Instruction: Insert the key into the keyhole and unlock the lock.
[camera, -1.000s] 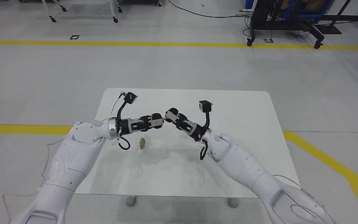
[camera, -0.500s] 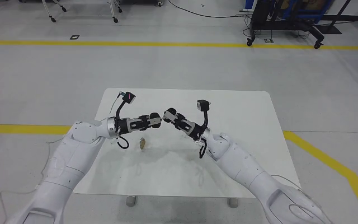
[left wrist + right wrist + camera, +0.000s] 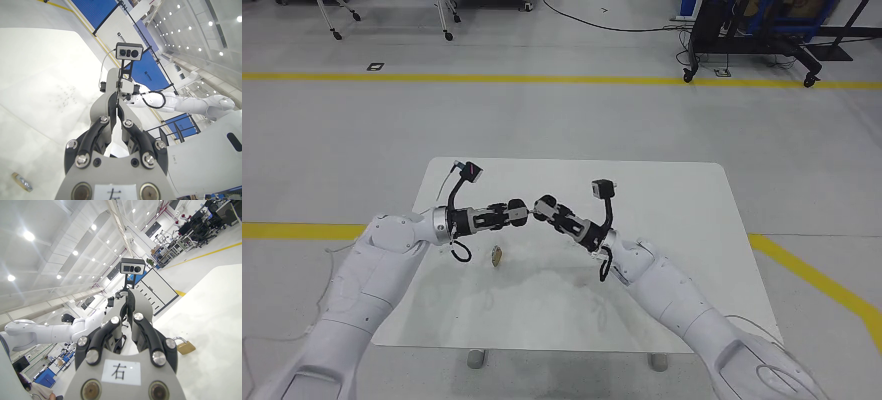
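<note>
Above white bench point(image 3: 662, 200), left gripper point(image 3: 523, 211), right gripper point(image 3: 545, 208) near tip to tip, fingers pinched narrow; I cannot tell if either holds key. Risk: unheld brass padlock point(image 3: 498, 256) skids when pushed.

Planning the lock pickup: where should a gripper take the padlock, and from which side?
Probably the brass body, from above, pinching across its narrow sides: the padlock stands upright on the table, and its thin shackle offers little to hold.
</note>
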{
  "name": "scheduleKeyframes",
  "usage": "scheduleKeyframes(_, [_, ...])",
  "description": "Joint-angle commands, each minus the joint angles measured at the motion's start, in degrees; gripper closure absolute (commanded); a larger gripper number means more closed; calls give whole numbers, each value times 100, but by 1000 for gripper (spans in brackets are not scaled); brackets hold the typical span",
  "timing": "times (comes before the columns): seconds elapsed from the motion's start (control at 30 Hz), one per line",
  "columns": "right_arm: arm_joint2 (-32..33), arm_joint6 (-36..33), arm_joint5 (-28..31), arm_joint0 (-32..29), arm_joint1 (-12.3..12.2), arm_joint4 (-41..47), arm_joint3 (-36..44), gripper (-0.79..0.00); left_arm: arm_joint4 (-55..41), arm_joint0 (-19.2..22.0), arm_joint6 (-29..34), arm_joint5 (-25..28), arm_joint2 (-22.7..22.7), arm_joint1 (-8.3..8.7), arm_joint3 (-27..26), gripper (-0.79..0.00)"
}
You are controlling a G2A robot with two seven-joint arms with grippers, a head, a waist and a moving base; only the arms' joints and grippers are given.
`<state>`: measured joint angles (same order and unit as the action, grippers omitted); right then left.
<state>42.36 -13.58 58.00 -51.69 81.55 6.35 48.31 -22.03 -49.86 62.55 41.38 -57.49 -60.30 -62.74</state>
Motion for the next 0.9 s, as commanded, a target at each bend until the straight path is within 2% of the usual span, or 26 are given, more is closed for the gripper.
scheduleKeyframes(0.0, [39,-99,0,-4,21,44,-22,0,12,6,-2,1,3,-3,10,0])
scheduleKeyframes(0.27, [302,-503,0,-52,91,102,-94,0,29,21,-39,-5,-8,-14,56,0])
scheduleKeyframes(0.3, [334,-528,0,-55,100,90,-104,-40,34,22,-47,-6,-13,-14,60,0])
scheduleKeyframes(0.33, [364,-545,0,-66,110,92,-99,-311,42,23,-55,-7,-20,-13,66,0])
scheduleKeyframes(0.37, [392,-574,0,-73,119,77,-102,-369,40,22,-61,-10,-26,-13,73,0])
scheduleKeyframes(0.4, [421,-601,0,-77,126,56,-107,-391,38,22,-59,-15,-30,-13,75,0])
scheduleKeyframes(0.43, [455,-614,0,-88,134,54,-98,-496,36,23,-61,-18,-40,-11,82,0])
scheduleKeyframes(0.47, [500,-615,0,-98,138,48,-79,-776,34,24,-61,-19,-51,-10,86,0])
scheduleKeyframes(0.67, [814,-599,0,-225,137,66,126,-785,-52,11,-40,3,-142,8,96,0])
scheduleKeyframes(0.87, [814,-599,0,-225,137,66,126,-785,-140,-8,-19,-12,-180,14,98,0])
